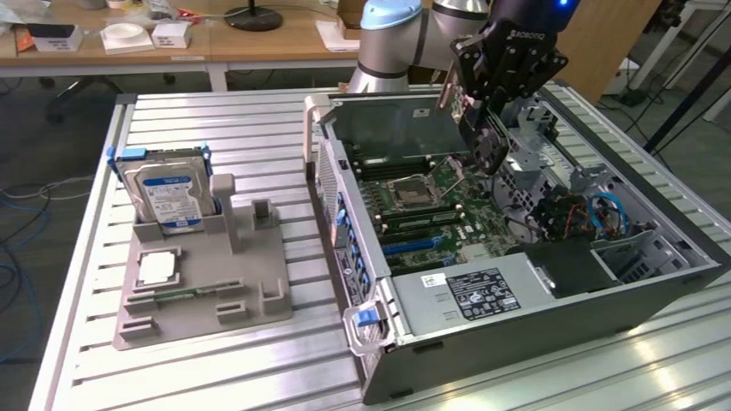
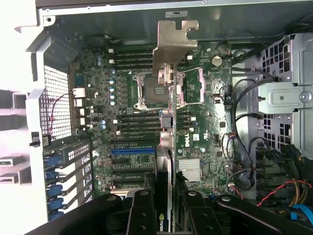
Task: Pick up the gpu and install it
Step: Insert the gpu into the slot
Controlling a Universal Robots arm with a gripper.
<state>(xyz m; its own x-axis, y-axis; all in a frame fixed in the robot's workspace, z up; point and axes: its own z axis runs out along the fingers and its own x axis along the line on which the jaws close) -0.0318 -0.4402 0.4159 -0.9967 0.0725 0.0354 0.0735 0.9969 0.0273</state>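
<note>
Green-black gpu (image 2: pixel 171 54) sits clamped edge-on in your gripper (image 2: pixel 168 213), poised over the motherboard (image 2: pixel 132 122) inside the open computer case (image 1: pixel 549 342). Over at the case's nine o'clock in the exterior view, the hard drive (image 1: pixel 171 193) stands in its holder.

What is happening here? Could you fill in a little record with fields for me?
claw: closed on the graphics card
graphics card: held edge-down over the main board
computer case: lying open on the table
hard drive: standing in a grey holder, to the exterior view's left of the case
</note>
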